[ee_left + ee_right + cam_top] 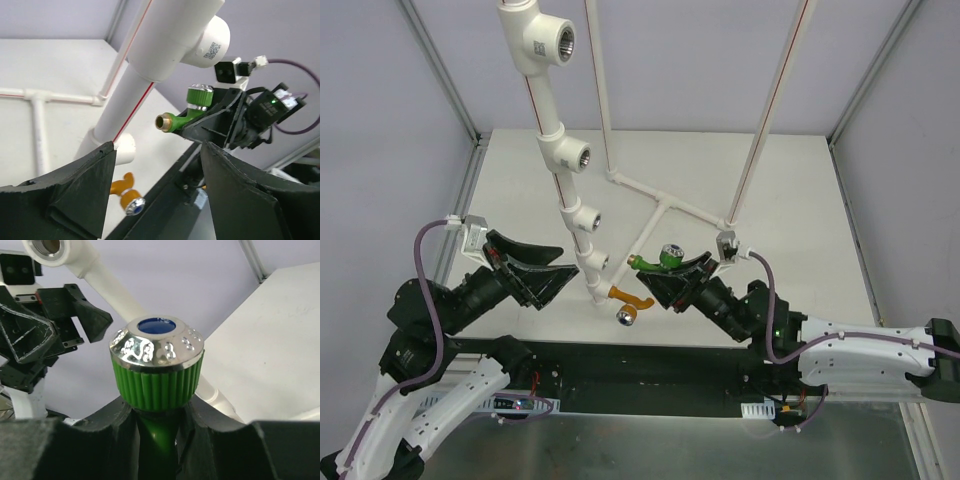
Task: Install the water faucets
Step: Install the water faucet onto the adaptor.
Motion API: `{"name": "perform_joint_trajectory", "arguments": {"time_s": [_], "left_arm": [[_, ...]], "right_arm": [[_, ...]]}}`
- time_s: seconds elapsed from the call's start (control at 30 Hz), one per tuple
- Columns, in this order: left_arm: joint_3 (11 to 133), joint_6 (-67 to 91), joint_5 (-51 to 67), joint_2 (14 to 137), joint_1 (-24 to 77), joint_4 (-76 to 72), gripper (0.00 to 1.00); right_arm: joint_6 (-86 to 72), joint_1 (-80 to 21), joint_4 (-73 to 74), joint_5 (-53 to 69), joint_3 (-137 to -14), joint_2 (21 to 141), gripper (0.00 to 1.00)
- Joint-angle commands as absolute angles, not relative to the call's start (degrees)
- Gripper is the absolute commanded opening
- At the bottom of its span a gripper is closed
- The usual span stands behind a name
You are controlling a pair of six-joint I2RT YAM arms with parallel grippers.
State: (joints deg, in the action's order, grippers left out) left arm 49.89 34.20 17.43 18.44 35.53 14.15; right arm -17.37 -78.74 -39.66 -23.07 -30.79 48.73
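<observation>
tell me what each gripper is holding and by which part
Right gripper holds the green faucet by its stem, just under the ribbed knob. Left gripper is open, holding nothing.

Green faucet [156, 371] — spout hidden behind jaws in right wrist view.

Setting: robotics lab test cell. Indicated by a white tabletop [800, 200] enclosed by plain panels [370, 100] in aluminium framing [442, 70], with a white pipe rig [538, 100] mounted as a practice fixture.
</observation>
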Motion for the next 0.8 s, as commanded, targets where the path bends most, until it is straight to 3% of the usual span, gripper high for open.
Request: {"name": "perform_joint_trajectory", "arguments": {"time_s": [0.0, 0.4, 0.77], "left_arm": [[54.23, 22.16, 13.28, 20.39, 35.24, 21.62, 0.7], [58.27, 17.93, 16.0, 29.79, 35.25, 19.6, 0.69], [57.48, 17.75, 16.61, 31.81, 35.24, 15.03, 0.7]], "right_arm": [[-14.42, -79.01, -32.97, -26.72, -33.31, 46.23, 0.0], [-11.25, -79.19, -5.73, -34.52, -46.93, 55.8, 0.0], [-11.51, -79.72, -5.63, -38.05, -45.35, 54.76, 0.0]]}}
